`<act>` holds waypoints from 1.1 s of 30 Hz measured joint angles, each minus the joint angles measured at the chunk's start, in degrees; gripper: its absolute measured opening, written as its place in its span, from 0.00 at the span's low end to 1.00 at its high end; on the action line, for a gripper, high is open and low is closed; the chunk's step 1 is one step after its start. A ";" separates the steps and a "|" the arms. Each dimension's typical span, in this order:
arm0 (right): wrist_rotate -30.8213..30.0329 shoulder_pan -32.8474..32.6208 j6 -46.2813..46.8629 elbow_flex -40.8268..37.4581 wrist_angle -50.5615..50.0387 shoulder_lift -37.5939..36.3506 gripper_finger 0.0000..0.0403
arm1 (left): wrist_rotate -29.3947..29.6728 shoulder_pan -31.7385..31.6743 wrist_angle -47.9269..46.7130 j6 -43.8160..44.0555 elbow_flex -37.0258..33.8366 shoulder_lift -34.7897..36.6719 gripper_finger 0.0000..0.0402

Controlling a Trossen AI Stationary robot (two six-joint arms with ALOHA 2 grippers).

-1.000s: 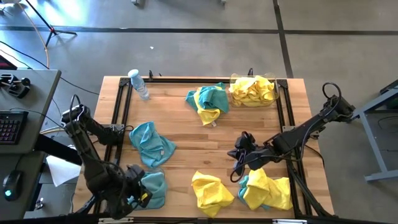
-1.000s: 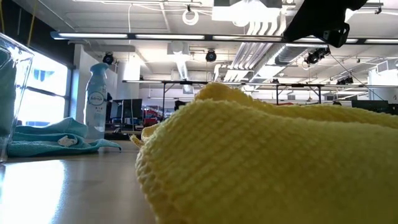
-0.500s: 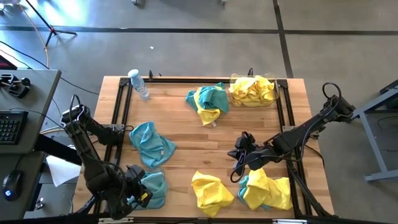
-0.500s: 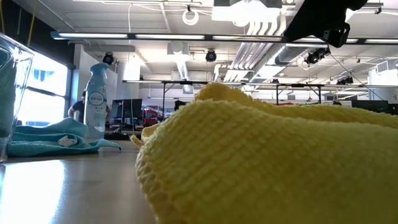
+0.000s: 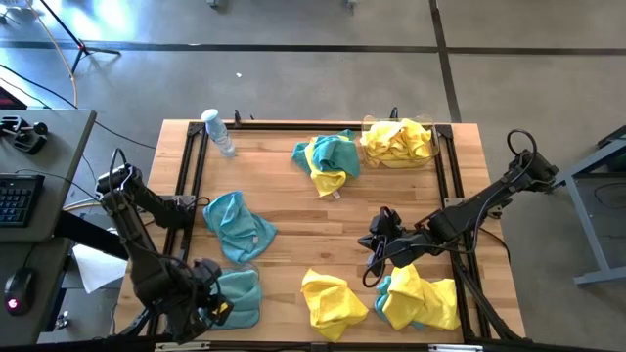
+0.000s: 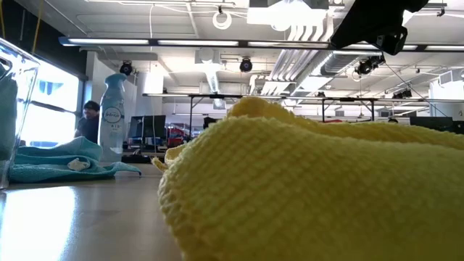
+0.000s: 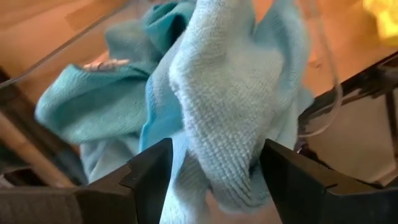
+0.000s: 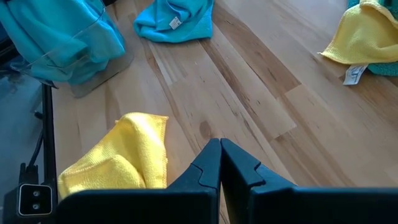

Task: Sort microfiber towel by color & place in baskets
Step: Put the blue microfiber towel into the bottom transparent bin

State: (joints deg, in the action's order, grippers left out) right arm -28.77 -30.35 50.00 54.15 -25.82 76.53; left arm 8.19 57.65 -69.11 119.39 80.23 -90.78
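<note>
I saw the main risk at the left gripper (image 7: 211, 180), at about 8 o'clock of the table (image 5: 323, 220). Its fingers stood wide apart over the near-left tub (image 7: 323, 93), but the teal towel (image 7: 217, 106) was draped between them and looked caught on the fuzzy surface. I judged that if I lifted the arm, the towel could come up again and fall outside the tub. The left arm was folded low over that corner, wrist pointing down into the tub.

At 9 o'clock lay a second teal towel (image 5: 238, 225), and at 12 o'clock a mixed yellow and teal heap (image 5: 328, 161) beside the tub with yellow towels (image 5: 398, 142). Separating that heap could drag both colours together.

The right gripper (image 8: 219, 165) was fully closed and empty, above bare wood near 4 o'clock, the arm stretched low from the right edge. A yellow towel (image 8: 115, 162) lay just beside it, another heap (image 5: 419, 298) at 5 o'clock.
</note>
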 joint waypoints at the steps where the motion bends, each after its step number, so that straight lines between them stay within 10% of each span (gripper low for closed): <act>1: 0.00 0.00 -0.12 0.00 0.00 0.00 0.00 | -0.60 0.23 -0.25 -0.02 0.00 0.01 0.57; 10: -0.17 0.00 -0.57 0.00 -0.02 0.00 0.00 | -14.08 1.03 -9.95 10.83 0.00 0.07 0.57; 33: -0.22 0.00 -0.55 0.00 -0.02 0.00 0.00 | -0.30 1.03 -19.42 11.69 6.99 0.17 0.57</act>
State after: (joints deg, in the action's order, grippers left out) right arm -28.99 -30.35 49.45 54.15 -25.85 76.53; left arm 7.89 58.67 -88.53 131.07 87.21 -90.61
